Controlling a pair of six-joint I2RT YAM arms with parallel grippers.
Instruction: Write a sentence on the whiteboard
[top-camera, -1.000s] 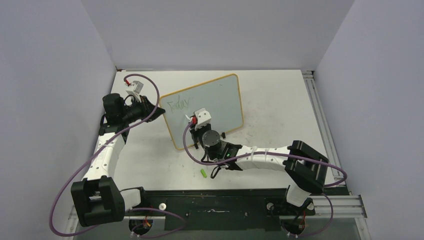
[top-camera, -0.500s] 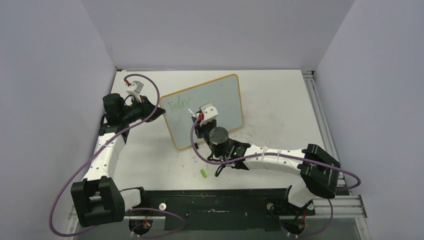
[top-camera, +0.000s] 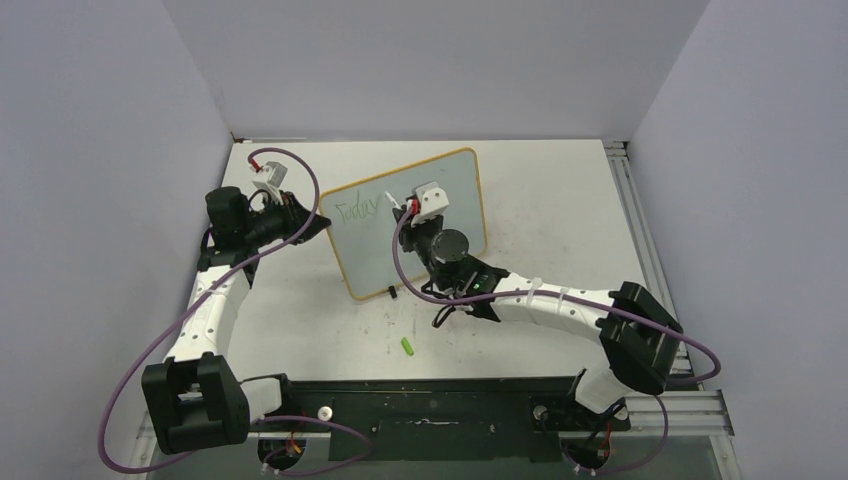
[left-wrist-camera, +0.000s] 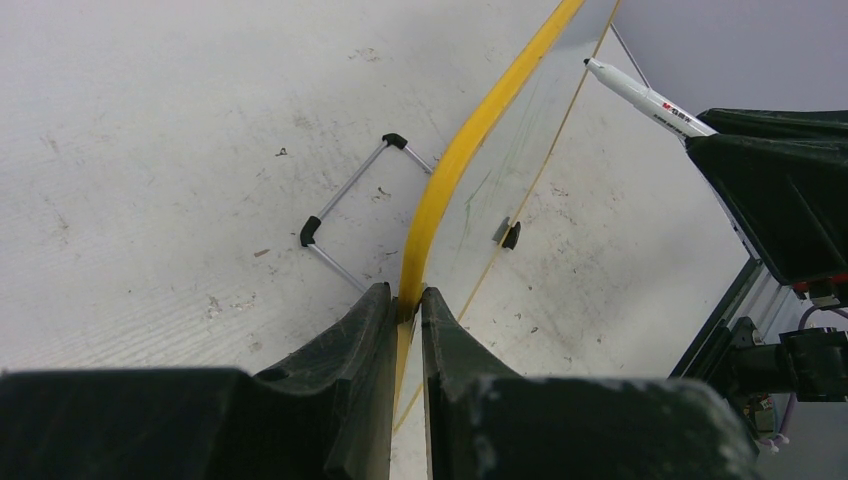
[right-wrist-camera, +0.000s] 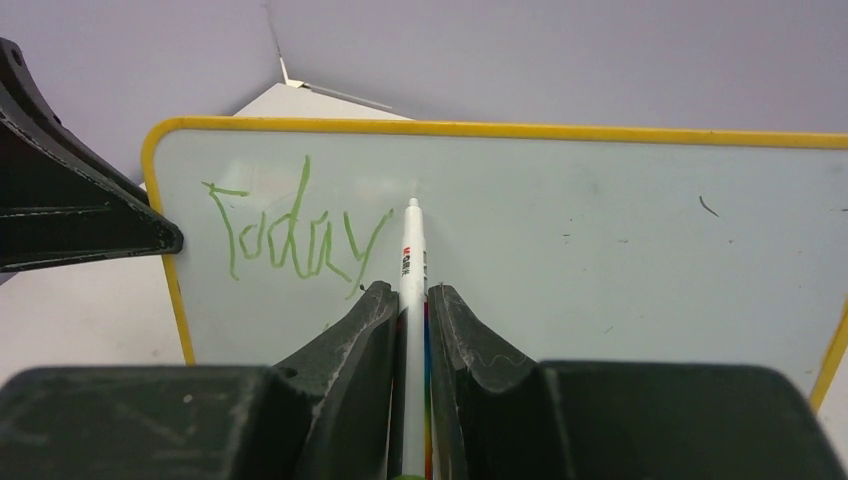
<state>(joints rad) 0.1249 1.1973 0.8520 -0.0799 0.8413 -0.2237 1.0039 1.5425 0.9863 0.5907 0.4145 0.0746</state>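
Note:
The whiteboard (top-camera: 440, 235) stands tilted on the table, pale with a yellow frame (left-wrist-camera: 470, 130). Green handwriting reading "Today" (right-wrist-camera: 290, 235) sits at its upper left; it also shows in the top view (top-camera: 358, 209). My left gripper (left-wrist-camera: 405, 300) is shut on the board's yellow left edge, seen in the top view (top-camera: 322, 222). My right gripper (right-wrist-camera: 412, 295) is shut on a white marker (right-wrist-camera: 412, 250) whose tip is at the board just right of the "y". In the top view the right gripper (top-camera: 412, 212) is over the board's upper middle.
A small green marker cap (top-camera: 408, 346) lies on the white table in front of the board. The board's black-tipped wire foot (left-wrist-camera: 350, 195) rests on the table behind it. Grey walls close the back and sides.
My right gripper has moved with the marker up and to the right across the board, from its lower middle to just right of "Today". The left arm has not moved.

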